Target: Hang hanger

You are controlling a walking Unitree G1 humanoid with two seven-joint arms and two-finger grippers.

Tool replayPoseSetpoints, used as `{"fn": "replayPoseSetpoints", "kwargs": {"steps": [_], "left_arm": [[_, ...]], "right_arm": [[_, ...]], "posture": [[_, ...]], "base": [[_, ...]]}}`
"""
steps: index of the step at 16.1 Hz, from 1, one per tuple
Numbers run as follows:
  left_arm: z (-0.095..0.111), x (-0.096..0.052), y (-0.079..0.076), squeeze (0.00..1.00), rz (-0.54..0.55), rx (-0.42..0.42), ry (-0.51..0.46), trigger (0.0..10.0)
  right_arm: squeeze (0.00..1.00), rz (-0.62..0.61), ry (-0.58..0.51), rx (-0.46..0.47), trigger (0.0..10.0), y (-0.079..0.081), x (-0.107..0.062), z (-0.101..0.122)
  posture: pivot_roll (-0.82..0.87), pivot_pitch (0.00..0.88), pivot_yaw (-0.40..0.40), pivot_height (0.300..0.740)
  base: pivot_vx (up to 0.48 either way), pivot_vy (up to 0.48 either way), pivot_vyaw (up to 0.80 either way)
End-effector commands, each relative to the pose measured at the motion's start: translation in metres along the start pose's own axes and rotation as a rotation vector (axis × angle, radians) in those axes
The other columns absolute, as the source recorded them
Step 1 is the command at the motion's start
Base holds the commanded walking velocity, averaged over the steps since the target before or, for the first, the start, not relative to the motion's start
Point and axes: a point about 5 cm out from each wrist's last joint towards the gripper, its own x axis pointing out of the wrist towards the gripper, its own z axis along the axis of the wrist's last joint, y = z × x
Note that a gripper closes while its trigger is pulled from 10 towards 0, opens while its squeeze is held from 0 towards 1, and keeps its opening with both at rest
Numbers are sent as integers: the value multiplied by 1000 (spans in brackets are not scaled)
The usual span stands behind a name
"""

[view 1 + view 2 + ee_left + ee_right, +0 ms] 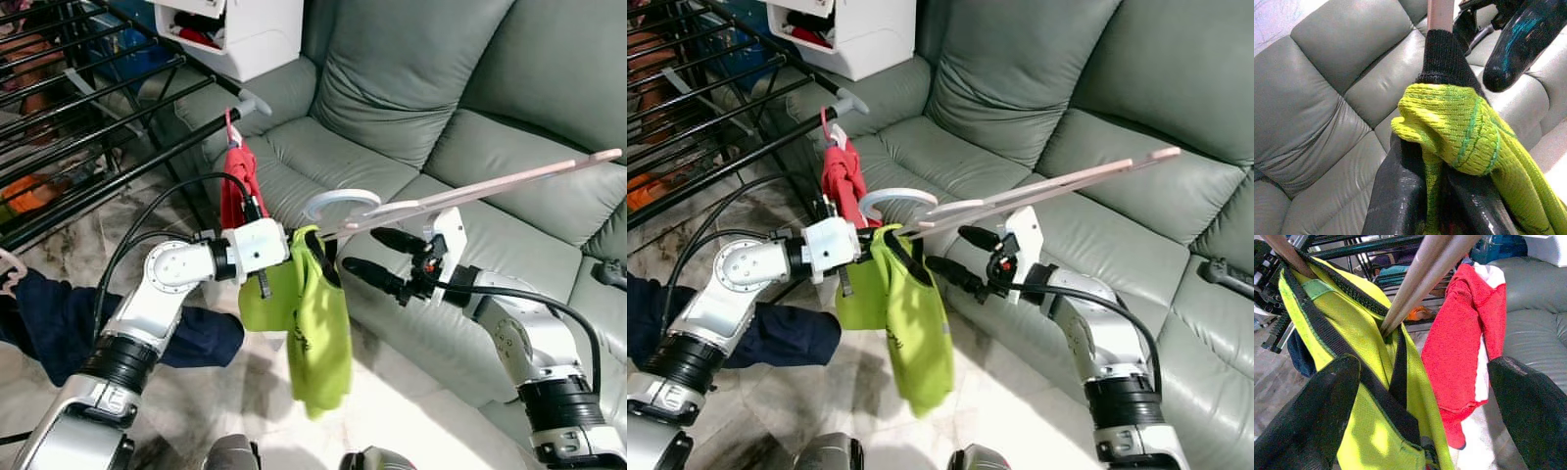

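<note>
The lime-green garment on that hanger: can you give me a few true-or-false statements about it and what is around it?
1. The left tool grips the lime-green garment. True.
2. The right tool is clamped on the hanger. False: its fingers are open, just below it.
3. A red garment hangs on the black drying rack. True.
4. The sofa is brown. False: it is grey-green.

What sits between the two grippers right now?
The lime-green top on the pink hanger: left gripper clamps it, right gripper open; seen in the eye views.
</note>
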Motion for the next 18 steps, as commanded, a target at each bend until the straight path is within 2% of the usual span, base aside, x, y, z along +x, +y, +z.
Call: {"fn": "replayPoseSetpoints", "kwargs": {"steps": [1, 4, 5, 8, 10, 14, 15, 17, 18], "left_arm": [[19, 5, 6, 0, 4, 43, -76, 0], [39, 10, 7, 0, -1, 38, -163, 0], [52, 13, 2, 0, -25, 40, -214, 0], [60, 16, -6, 0, -54, 36, -249, 0], [54, 18, -18, 0, -77, 11, -234, 0], [34, 17, -19, 0, -48, -29, -160, 0], [32, 17, -18, 0, -38, -38, -147, 353], [19, 15, -15, 0, 2, -53, -94, 2078], [16, 14, -14, 0, 1, -47, -81, 2157]], "right_arm": [[0, -1, 11, -15, 10000, -1, 1, 0], [0, -2, 28, -25, 10000, 0, 5, -3], [0, -5, 32, -35, 10000, 0, 9, -3], [0, -18, 28, -45, 10000, -1, 12, -2], [0, -22, 1, -48, 10000, -1, 14, 4], [0, 48, -50, -30, 10000, 5, 11, 19], [0, 61, -46, -27, 10000, 6, 10, 19], [0, 103, -36, -23, 10000, 11, 9, 19], [0, 124, -36, -18, 10000, 13, 9, 19]], "posture": [[-34, 39, 3, 740], [-25, 39, 1, 740], [-25, 39, 1, 740], [-17, 40, -1, 740], [-15, 40, 1, 740], [-26, 40, 3, 740], [-25, 40, 2, 740], [-25, 40, 2, 740], [-25, 40, 2, 740]], "base": [[0, 0, 0], [0, 0, 0], [0, 0, 0], [0, 0, 0], [0, 0, 0], [0, 0, 0], [0, 0, 0], [0, 0, 0], [0, 0, 0]]}}
